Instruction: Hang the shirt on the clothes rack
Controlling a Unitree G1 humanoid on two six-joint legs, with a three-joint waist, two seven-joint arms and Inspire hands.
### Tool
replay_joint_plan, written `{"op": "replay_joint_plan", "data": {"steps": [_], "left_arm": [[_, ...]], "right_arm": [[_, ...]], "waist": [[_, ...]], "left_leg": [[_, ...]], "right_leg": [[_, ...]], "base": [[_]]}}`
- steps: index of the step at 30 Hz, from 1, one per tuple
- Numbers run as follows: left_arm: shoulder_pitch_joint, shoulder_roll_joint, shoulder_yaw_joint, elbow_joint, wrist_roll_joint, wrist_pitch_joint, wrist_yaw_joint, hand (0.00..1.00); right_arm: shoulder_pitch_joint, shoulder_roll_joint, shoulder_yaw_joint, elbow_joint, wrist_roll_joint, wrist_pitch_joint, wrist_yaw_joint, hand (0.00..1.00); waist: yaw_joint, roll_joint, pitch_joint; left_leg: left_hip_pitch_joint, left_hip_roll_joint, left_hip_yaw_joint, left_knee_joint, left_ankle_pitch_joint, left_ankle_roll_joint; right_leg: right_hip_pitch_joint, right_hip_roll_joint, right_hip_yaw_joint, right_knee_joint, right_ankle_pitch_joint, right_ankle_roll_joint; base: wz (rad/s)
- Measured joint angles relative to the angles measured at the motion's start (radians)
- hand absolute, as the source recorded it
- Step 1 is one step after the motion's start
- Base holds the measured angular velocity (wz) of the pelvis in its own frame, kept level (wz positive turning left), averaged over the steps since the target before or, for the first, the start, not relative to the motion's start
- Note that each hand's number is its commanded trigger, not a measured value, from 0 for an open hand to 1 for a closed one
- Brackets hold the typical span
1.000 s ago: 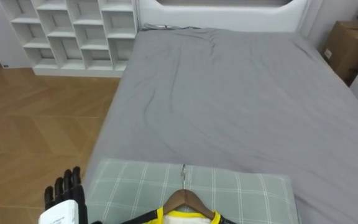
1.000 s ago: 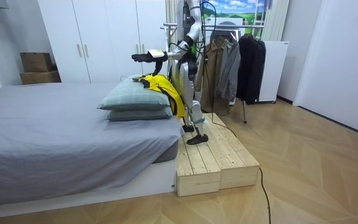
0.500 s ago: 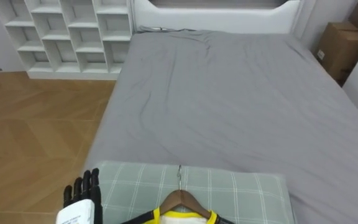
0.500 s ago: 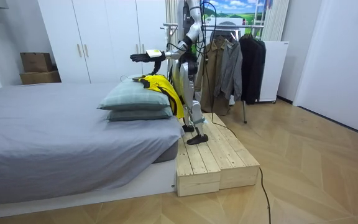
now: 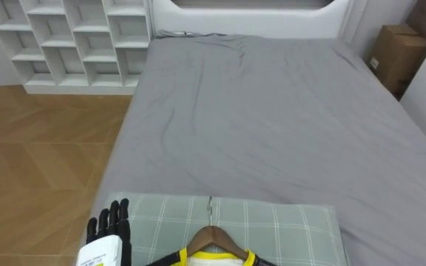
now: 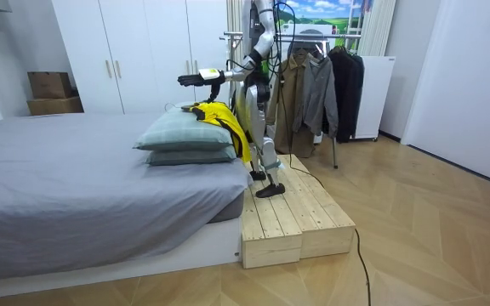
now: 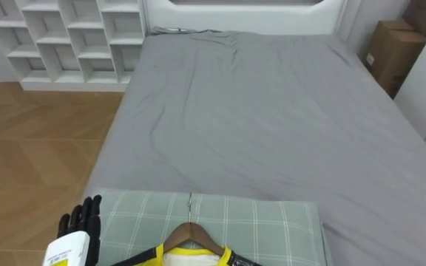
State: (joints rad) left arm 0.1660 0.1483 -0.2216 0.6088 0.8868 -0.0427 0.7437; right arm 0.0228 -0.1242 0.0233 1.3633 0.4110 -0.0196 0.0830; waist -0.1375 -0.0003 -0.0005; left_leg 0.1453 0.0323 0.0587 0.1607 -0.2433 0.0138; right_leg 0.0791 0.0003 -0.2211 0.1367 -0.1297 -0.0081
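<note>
The robot stands on a wooden platform (image 6: 294, 217) at the end of the grey bed (image 5: 272, 125), facing it. Its left arm is stretched out level, and the left hand (image 5: 109, 223) hovers just past the corner of the green checked pillow (image 5: 291, 230), fingers straight and holding nothing. The yellow garment (image 6: 221, 116) lies on top of that pillow on its wooden hanger (image 5: 214, 237), with the hook pointing up the bed and one side drooping over the pillow's edge. The other arm is mostly hidden from view. Dark jackets (image 6: 313, 89) hang on a rail behind the robot.
</note>
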Motion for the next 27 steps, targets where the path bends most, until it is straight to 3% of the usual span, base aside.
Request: {"op": "replay_joint_plan", "data": {"steps": [11,15,22,27], "left_arm": [[0.000,-0.002,0.015,0.022,0.000,0.001,-0.029,0.00],[-0.001,-0.002,0.020,0.063,0.000,0.002,-0.029,0.00],[-0.007,-0.002,0.022,0.096,0.000,0.008,-0.028,0.00],[-0.025,-0.003,0.038,0.160,0.000,0.008,-0.029,0.00]], "right_arm": [[0.011,0.001,-0.008,-0.006,0.022,-0.003,0.028,0.00],[0.011,0.001,-0.012,-0.007,0.020,-0.005,0.028,0.00],[0.025,0.000,-0.044,-0.014,0.019,-0.014,0.021,0.00],[0.052,0.000,-0.062,-0.038,0.018,-0.015,0.021,0.00]], "waist": [[-0.006,0.002,-0.0003],[-0.028,0.009,-0.0022],[-0.050,0.021,-0.0009],[-0.054,0.015,0.0030]], "left_leg": [[0.003,0.008,0.043,-0.003,0.000,0.000],[0.004,0.007,0.047,-0.010,0.000,0.000],[0.010,0.009,0.073,-0.011,0.000,0.000],[0.022,0.010,0.082,-0.018,0.000,0.000]], "right_leg": [[-0.013,0.008,0.026,0.005,0.004,-0.003],[-0.014,0.008,0.028,0.004,0.004,-0.002],[-0.016,0.010,0.043,0.005,0.004,-0.002],[-0.016,0.014,0.058,0.008,0.004,-0.002]], "base": [[-0.08],[-0.01],[-0.06],[-0.09]]}}
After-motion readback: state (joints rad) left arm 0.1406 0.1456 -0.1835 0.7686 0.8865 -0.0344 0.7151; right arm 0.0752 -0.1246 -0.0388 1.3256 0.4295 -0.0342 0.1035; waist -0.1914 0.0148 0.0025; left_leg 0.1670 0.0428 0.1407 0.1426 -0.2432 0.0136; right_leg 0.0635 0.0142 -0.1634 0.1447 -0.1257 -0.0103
